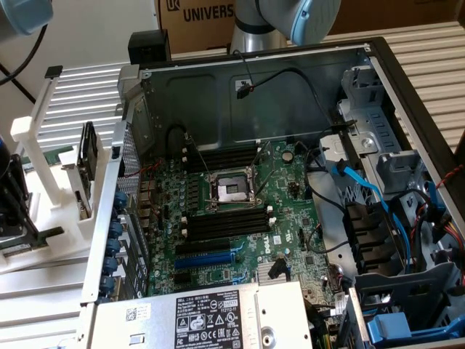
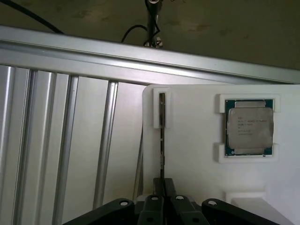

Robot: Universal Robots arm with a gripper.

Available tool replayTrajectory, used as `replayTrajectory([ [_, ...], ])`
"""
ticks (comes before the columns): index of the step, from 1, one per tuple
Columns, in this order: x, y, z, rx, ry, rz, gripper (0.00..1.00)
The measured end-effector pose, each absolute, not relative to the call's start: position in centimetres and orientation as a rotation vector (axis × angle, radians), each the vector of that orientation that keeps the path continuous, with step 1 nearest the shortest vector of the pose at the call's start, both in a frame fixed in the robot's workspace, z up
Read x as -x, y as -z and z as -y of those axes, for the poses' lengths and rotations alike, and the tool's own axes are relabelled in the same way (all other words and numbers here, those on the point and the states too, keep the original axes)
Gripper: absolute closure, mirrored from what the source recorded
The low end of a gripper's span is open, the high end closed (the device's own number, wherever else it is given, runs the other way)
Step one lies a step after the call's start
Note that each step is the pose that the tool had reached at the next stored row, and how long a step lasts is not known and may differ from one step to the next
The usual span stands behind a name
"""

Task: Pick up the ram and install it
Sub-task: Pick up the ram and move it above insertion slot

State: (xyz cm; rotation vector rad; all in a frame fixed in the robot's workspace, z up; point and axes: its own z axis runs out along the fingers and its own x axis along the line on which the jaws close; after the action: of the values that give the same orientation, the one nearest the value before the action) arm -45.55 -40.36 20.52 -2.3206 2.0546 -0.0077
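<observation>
The ram (image 2: 161,140) shows edge-on in the wrist view as a thin dark stick standing in a narrow slot of a white holder (image 2: 197,154). My gripper (image 2: 163,199) is shut on the near end of the ram, one black finger (image 2: 153,202) on each side of it. The ram's far end still sits in the holder's notch. In the exterior view my gripper (image 1: 14,214) hangs over the white holder (image 1: 51,218) at the exterior view's left edge, outside the computer case. The motherboard's long black slots (image 1: 225,222) lie inside the case.
A square silver processor chip (image 2: 249,126) rests in a pocket of the white holder beside the ram. The open computer case (image 1: 254,80) holds the motherboard, a processor socket (image 1: 231,190), blue cables (image 1: 363,185) and a power supply (image 1: 211,316). Its metal side wall (image 1: 109,218) stands between the holder and the motherboard.
</observation>
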Motion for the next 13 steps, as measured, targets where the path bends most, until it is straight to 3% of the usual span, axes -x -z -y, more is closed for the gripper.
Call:
replayTrajectory([
  [13, 45.6, -21.8, 40.5, 2.302, 0.005, -2.072, 0.88],
])
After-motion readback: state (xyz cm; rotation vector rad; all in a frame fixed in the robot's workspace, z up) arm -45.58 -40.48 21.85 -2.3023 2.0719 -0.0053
